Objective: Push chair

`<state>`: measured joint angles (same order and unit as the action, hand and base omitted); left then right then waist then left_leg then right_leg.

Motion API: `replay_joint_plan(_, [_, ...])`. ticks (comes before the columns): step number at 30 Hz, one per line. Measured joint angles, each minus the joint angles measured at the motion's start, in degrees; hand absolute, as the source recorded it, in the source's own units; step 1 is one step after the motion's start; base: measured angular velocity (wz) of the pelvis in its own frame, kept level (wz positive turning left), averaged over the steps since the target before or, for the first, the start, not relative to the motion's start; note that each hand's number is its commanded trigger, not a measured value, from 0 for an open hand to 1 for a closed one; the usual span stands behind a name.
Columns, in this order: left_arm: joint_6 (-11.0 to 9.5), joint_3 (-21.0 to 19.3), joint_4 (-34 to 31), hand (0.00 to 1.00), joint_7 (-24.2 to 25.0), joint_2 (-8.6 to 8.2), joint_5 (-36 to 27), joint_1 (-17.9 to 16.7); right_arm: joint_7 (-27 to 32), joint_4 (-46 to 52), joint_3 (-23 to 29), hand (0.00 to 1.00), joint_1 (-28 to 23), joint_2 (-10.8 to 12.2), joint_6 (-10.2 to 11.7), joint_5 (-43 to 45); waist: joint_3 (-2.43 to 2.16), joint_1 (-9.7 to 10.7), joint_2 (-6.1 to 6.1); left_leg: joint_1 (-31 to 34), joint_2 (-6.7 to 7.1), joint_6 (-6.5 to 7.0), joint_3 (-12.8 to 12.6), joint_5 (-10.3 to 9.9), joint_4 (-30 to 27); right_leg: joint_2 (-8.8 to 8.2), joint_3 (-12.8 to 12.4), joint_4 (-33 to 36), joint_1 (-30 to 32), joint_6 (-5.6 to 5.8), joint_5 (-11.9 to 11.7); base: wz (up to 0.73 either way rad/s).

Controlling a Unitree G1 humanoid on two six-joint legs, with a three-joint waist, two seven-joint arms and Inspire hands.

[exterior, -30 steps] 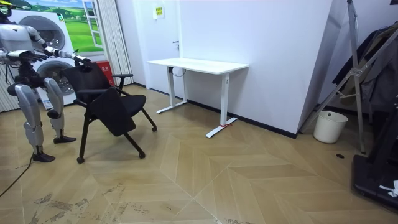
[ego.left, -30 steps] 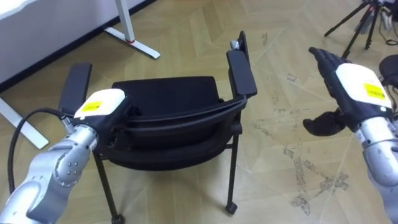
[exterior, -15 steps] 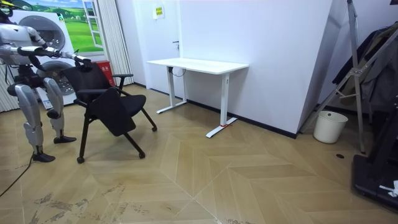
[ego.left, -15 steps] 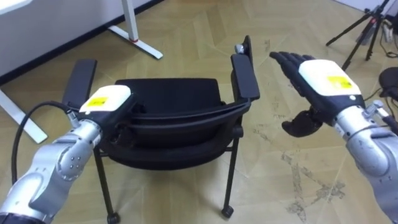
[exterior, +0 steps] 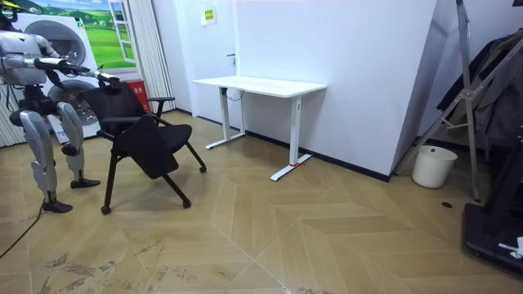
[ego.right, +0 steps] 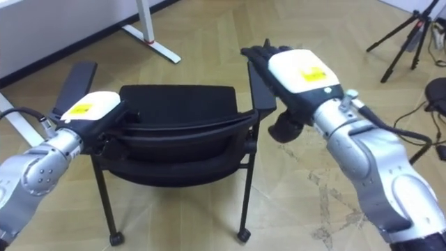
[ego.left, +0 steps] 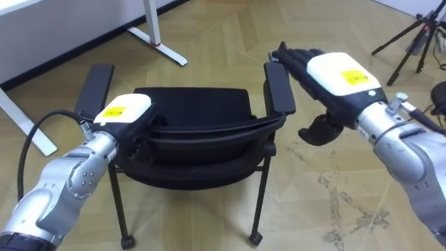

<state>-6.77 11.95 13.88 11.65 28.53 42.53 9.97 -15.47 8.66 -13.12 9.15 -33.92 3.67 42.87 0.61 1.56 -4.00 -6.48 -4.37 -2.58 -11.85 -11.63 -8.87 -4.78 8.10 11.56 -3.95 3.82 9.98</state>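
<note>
Black chair [ego.left: 188, 111] gripped by left robot hand [ego.left: 125, 115]; right robot hand [ego.left: 334, 77] flat, released

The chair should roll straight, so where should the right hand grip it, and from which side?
Probably the backrest's top rail, at its right end by the right armrest, from behind and above. The rail runs crosswise before the robot, the left hand sits at its left end, and the open right hand hovers near.

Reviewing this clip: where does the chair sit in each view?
Left eye view: chair, centre.
Right eye view: chair, left of centre.
Room view: chair, far left, in front of the robot.
Shared landmark: white desk, standing beyond the chair.
</note>
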Motion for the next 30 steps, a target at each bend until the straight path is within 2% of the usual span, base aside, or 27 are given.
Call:
replay_joint_plan(4, [0.0,0.92,0.23,1.0,-0.14,-0.06,-0.29,1.11,-0.98,0.07,-1.76,0.0,0.02,0.24,-0.03,-0.25,-0.08,-0.61,0.32,0.17,0.01,0.0,0.25,0.0,0.0,0.0,0.11,0.0,0.11,0.0,0.0,0.02])
replay_joint_plan(10, [0.01,2.1,0.67,1.0,-0.88,-0.75,-0.75,1.7,-1.46,-0.32,-4.27,0.0,0.03,0.98,-0.06,-0.2,0.07,-1.95,1.57,0.05,0.0,0.0,1.06,0.0,-0.02,0.02,0.46,-0.02,0.23,0.0,0.0,0.0])
replay_joint_plan(13, [0.0,2.6,0.74,1.0,-0.92,-0.85,-1.36,1.89,-1.88,-1.99,-6.09,0.0,0.83,1.18,-0.15,-0.11,0.1,-2.08,2.14,0.19,-0.02,0.0,1.45,0.0,0.0,0.01,1.1,-0.03,0.17,0.0,0.0,0.07])
replay_joint_plan(14, [0.01,3.02,0.99,1.0,-0.93,-0.87,-1.56,2.3,-1.9,-3.89,-6.64,0.0,1.61,1.91,-0.18,-0.05,0.1,-2.0,2.22,0.34,-0.02,0.0,1.95,0.01,0.0,-0.01,1.59,-0.03,0.13,0.0,0.0,0.17])
replay_joint_plan(18, [0.03,5.05,1.54,1.0,-1.08,-0.98,-1.85,4.16,-2.0,-9.2,-8.85,0.0,4.27,3.31,-1.51,-0.1,0.12,-2.1,2.13,1.19,0.03,-0.02,3.86,0.02,-0.15,-0.12,3.28,-0.01,0.07,0.0,0.0,0.2])
replay_joint_plan(24, [0.11,7.12,1.23,1.0,-1.17,-1.13,-1.9,5.27,-1.64,-17.11,-11.09,0.0,5.78,4.62,-1.82,-0.03,0.16,-2.65,1.98,1.23,0.07,-0.02,5.33,0.02,-0.33,-0.14,3.82,-0.02,-0.61,0.0,0.0,0.12])
replay_joint_plan(30, [0.14,8.17,0.49,1.0,-1.36,-1.18,-1.93,5.55,-0.26,-19.58,-11.01,0.0,6.61,5.27,-1.76,-0.08,0.16,-2.62,2.02,1.73,0.1,-0.02,7.35,0.02,-0.47,-0.12,4.78,-0.13,-1.0,0.0,0.0,0.12])
